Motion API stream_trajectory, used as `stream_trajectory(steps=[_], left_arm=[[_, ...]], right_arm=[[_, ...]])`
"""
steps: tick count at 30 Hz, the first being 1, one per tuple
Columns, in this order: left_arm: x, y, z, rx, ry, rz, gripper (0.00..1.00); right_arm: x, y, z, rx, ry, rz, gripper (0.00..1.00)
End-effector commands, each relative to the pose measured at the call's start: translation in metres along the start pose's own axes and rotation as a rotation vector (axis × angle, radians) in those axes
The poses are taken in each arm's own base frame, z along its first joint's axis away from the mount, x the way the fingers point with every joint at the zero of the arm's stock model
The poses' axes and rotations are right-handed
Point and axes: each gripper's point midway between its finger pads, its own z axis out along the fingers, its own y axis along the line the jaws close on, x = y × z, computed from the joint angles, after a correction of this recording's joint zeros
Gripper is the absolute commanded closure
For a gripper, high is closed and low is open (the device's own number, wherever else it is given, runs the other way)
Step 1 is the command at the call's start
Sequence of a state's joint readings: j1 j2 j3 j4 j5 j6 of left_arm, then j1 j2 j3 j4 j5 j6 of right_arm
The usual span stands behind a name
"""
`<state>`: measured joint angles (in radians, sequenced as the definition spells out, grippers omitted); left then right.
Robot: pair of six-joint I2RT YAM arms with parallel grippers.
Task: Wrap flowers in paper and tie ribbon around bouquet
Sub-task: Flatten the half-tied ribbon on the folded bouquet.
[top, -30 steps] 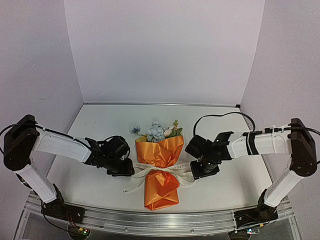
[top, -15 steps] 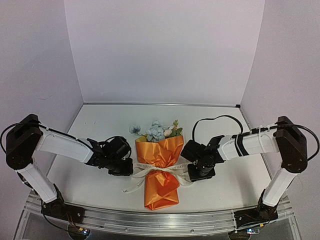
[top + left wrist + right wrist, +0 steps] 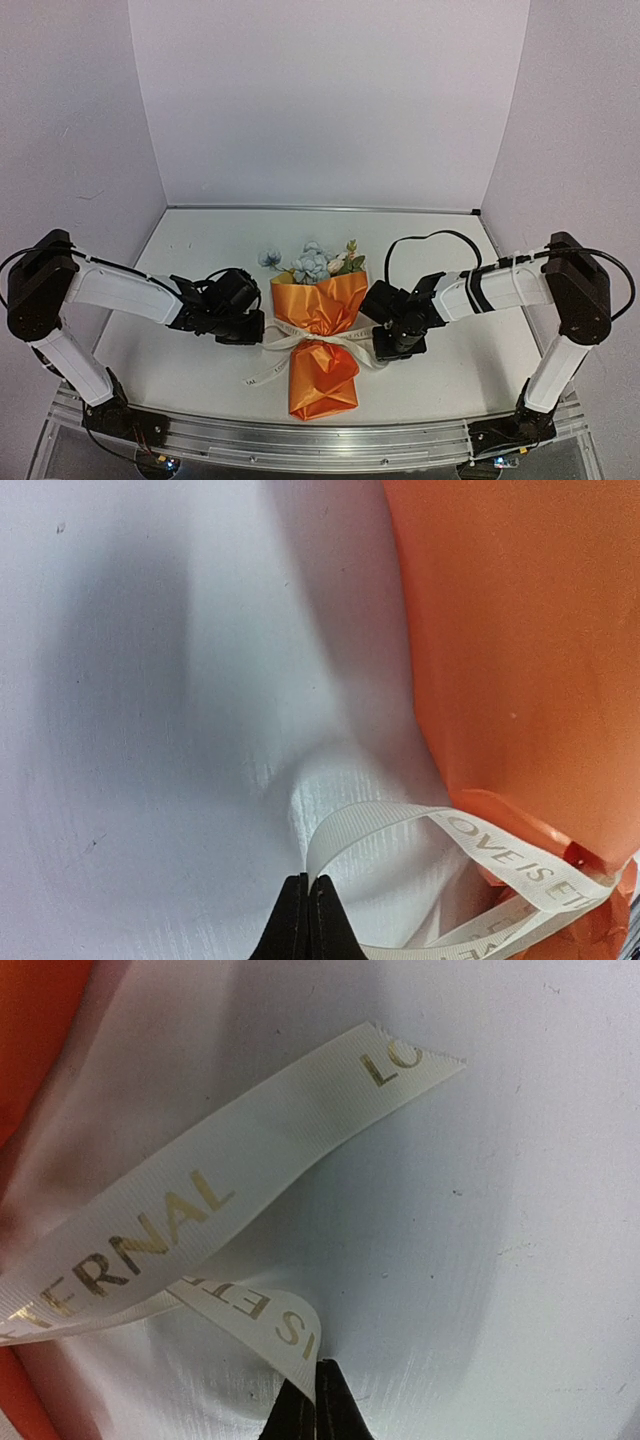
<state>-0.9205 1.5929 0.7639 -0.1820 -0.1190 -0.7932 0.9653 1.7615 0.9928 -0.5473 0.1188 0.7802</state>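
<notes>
Wrist views only — left gripper [image 3: 307, 882], right gripper [image 3: 316, 1368] each clamped on ribbon [image 3: 480, 845].

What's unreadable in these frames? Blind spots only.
Left wrist: only the tips of the left hand show. The bottom edge cuts the ribbon and the right edge cuts the bouquet.
Right wrist: only the tips of the right hand show, and the left edge cuts the ribbon's lettering.
Top: the ribbon's knot is too small to read, and the stems of the flowers are hidden inside the wrap.

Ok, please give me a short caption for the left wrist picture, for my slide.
Left claw shut on a loop of the lettered cream ribbon, beside the orange paper.
</notes>
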Motion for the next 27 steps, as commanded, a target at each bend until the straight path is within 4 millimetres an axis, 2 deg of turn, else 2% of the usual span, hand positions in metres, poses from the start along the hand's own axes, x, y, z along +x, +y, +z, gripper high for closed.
stream_trajectory(steps=[1, 10, 15, 17, 21, 27], left_arm=[[-0.017, -0.011, -0.008, 0.044, -0.049, 0.006, 0.98], [-0.004, -0.013, 0.01, 0.034, 0.029, -0.019, 0.75], [-0.002, -0.014, 0.015, 0.025, 0.049, -0.006, 0.7], [-0.002, -0.013, 0.016, 0.022, 0.051, -0.002, 0.74], [-0.004, -0.01, 0.013, -0.001, 0.045, 0.001, 0.99], [-0.023, 0.01, -0.009, -0.107, -0.043, 0.044, 1.0]], right_arm=[[-0.005, 0.0, -0.01, -0.004, -0.028, 0.002, 1.0], [-0.004, 0.002, -0.01, -0.01, -0.021, 0.009, 1.0], [-0.005, 0.002, -0.01, -0.011, -0.022, 0.008, 1.0], [-0.005, 0.003, -0.011, -0.012, -0.023, 0.009, 1.0], [-0.007, 0.002, -0.013, -0.013, -0.031, 0.012, 1.0], [-0.01, -0.009, -0.019, 0.037, -0.059, -0.015, 1.0]])
